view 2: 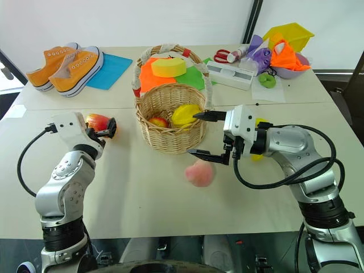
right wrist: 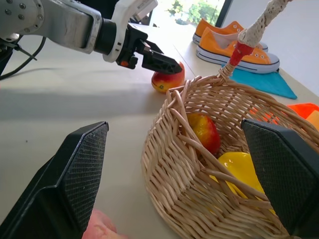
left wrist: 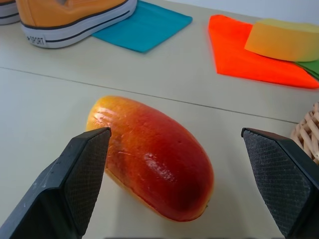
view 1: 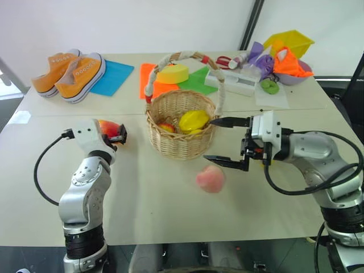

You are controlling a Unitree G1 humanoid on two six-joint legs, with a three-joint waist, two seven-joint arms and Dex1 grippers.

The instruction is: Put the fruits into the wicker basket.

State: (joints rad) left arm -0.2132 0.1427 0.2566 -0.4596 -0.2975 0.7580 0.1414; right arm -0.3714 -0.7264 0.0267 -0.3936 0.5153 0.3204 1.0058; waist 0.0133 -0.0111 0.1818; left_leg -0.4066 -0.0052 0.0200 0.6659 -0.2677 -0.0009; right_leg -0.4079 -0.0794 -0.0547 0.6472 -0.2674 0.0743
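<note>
The wicker basket point(view 1: 181, 136) stands mid-table with a yellow lumpy fruit point(view 1: 193, 120) and a red-and-yellow fruit point(right wrist: 204, 132) inside. A pink peach point(view 1: 210, 179) lies on the table in front of the basket, to its right. The red-and-yellow mango point(left wrist: 154, 159) lies to the basket's left. My left gripper point(left wrist: 174, 134) is open, level with the table, with one finger on each side of the mango. My right gripper point(view 1: 219, 141) is open beside the basket's right wall, pointing left, above and just behind the peach. It holds nothing.
Orange sneakers point(view 1: 71, 71) and a blue cloth point(view 1: 112, 77) lie at the back left. Behind the basket are orange and green cloths with a yellow sponge disc point(view 1: 173, 73). A white box point(view 1: 236, 82) and a purple bowl point(view 1: 293, 77) of oddments sit at the back right.
</note>
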